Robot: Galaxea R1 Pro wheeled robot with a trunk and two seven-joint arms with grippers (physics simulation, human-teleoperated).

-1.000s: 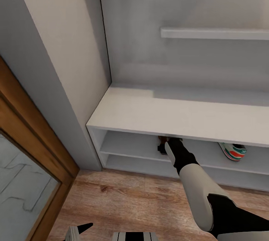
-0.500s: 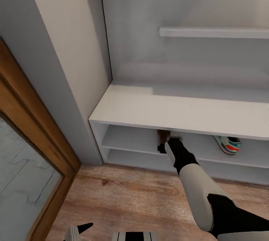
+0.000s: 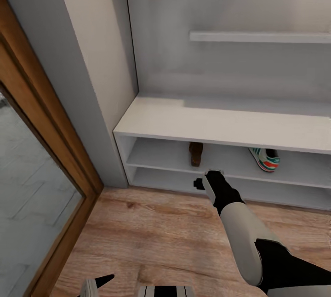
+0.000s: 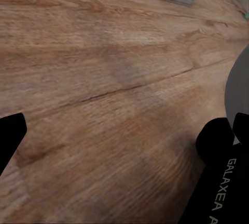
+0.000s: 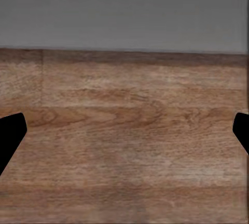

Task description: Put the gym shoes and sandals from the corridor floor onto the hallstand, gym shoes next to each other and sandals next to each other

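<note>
One sandal [image 3: 196, 153] stands on the hallstand's [image 3: 220, 127] upper open shelf, long axis running front to back. One gym shoe [image 3: 265, 158] sits on the same shelf, well apart to the right. The right gripper [image 3: 208, 180] hangs just in front of the sandal, fingers spread wide and empty. The left gripper [image 4: 124, 146] is also open and empty over the corridor floor [image 3: 161, 232].
</note>
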